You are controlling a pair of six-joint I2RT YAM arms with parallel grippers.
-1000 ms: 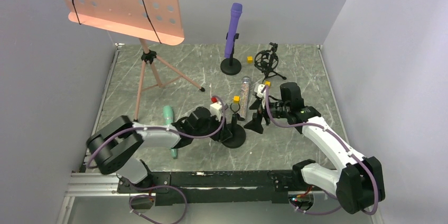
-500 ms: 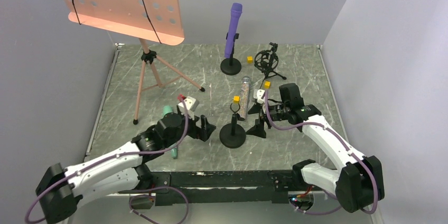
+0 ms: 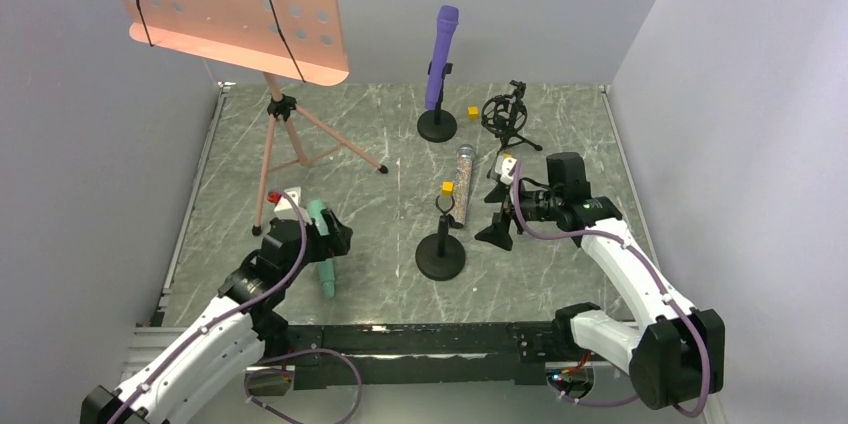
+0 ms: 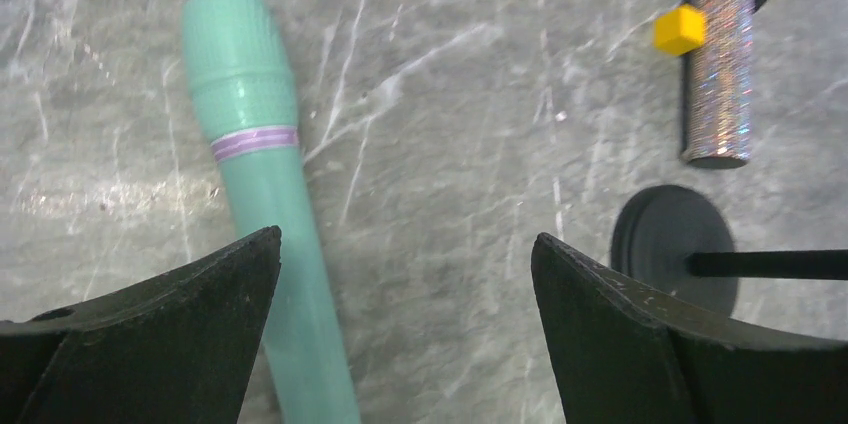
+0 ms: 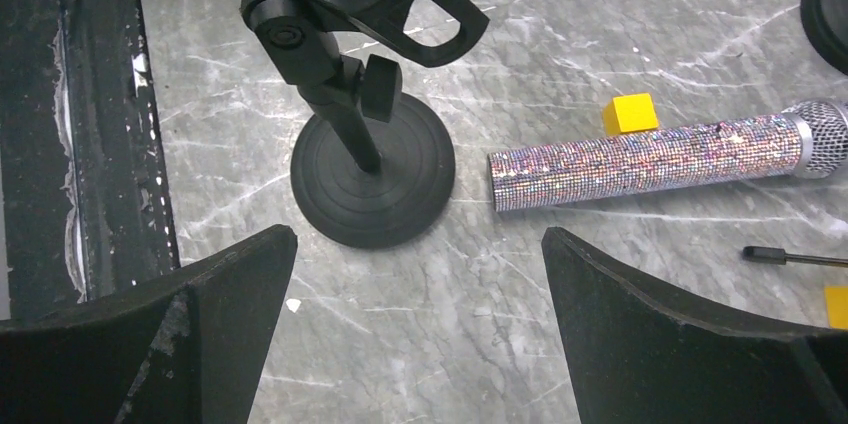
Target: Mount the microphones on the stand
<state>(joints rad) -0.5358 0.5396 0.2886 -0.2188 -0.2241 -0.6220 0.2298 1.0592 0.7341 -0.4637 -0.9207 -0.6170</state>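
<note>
**Mint mic lies flat beneath a wide-open left gripper**

Far left, a salmon perforated music stand [image 3: 240, 14] rises on a thin tripod from the grey veined marble-look table [image 3: 580, 144]. Near its feet, the smooth mint green microphone [image 4: 250, 144] lies flat with its ribbed head pointing away from the arm bases and a lilac band below the head. The left gripper [image 4: 405, 244] hovers over it, jaws spread wide and holding nothing; in the wrist view one dark finger [image 4: 180, 324] overlaps the mic's handle.

At centre, an empty black stand [image 5: 370, 174] with a round ridged base and a plastic clip stands upright. Just behind it the glittery silver microphone [image 5: 650, 164] lies flat, silver mesh head away from the arms, with 1 small yellow cube [image 5: 630, 112] close against its side. Farther back, the purple microphone [image 3: 440, 54] sits upright in the clip of a second round-based stand, a black shock-mount tripod [image 3: 505, 114] to its right.

The right gripper [image 5: 420, 244] hangs near the empty stand and the silver mic, jaws wide apart and empty.
</note>
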